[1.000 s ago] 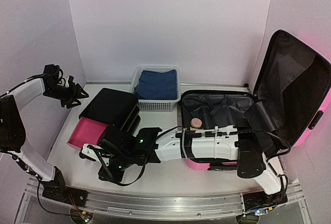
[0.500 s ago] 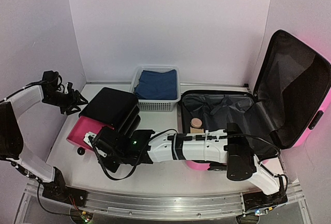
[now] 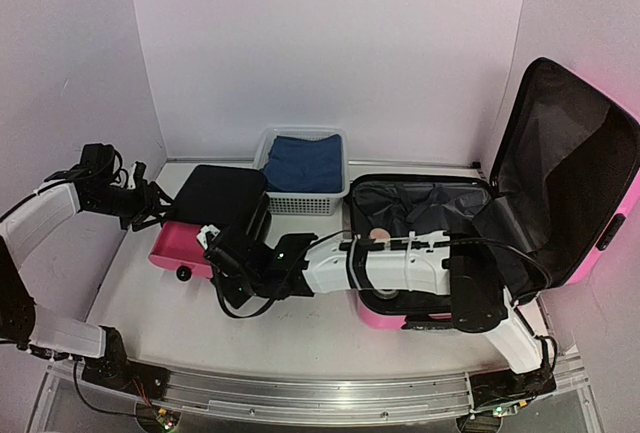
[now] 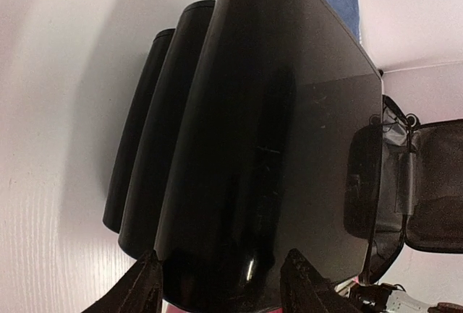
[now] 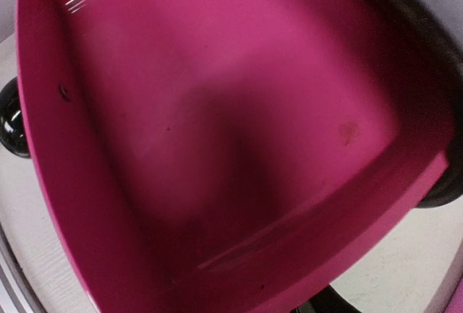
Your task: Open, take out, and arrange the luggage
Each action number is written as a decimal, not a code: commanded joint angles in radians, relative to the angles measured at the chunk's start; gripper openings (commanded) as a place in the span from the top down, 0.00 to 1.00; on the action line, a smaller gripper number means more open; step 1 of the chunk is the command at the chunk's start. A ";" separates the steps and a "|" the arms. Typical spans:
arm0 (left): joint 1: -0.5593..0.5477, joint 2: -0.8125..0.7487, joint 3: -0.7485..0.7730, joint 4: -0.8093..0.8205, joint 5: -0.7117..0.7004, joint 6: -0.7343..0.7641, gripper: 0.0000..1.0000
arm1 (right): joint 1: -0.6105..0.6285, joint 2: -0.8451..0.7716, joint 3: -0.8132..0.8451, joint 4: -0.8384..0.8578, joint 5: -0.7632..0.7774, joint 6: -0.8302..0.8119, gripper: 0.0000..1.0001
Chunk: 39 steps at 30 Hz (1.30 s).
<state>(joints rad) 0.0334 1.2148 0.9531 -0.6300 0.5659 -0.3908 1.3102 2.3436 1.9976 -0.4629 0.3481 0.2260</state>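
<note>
One pink luggage (image 3: 590, 203) stands open to the right of the right pincer (image 3: 212, 245), with a single round tan item (image 3: 380, 236) in its lower half. One black drawer unit (image 3: 215, 198), three tiers stacked, sits just beside the left pincer (image 3: 150, 205). One pink drawer (image 3: 175, 246) lies open directly below the right pincer, one black knob (image 3: 184, 274) at its front. Beyond both pincers, one white mesh basket (image 3: 305, 204) carries one stack of blue cloth (image 3: 305, 161). Two arms (image 3: 400, 271), one pincer each.
</note>
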 commanded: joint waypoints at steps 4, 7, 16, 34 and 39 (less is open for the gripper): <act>-0.082 -0.101 0.007 -0.043 0.045 -0.015 0.44 | -0.115 -0.202 -0.122 0.120 0.002 0.139 0.42; -0.085 -0.131 0.057 -0.063 0.050 0.010 0.41 | -0.134 -0.228 -0.149 0.124 -0.025 0.141 0.40; -0.085 0.046 0.395 -0.064 -0.059 0.108 0.33 | -0.146 -0.437 -0.418 0.129 -0.158 0.125 0.13; -0.168 0.721 0.901 0.030 -0.053 0.354 0.27 | -0.260 -0.315 -0.397 0.274 -0.579 0.372 0.02; -0.174 0.747 0.862 -0.030 -0.080 0.357 0.27 | -0.261 -0.279 -0.366 0.280 -0.530 0.379 0.02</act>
<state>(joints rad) -0.1307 1.9560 1.7947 -0.6273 0.4797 -0.0620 1.0500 2.0510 1.5627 -0.2390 -0.2058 0.5743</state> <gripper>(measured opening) 0.732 0.983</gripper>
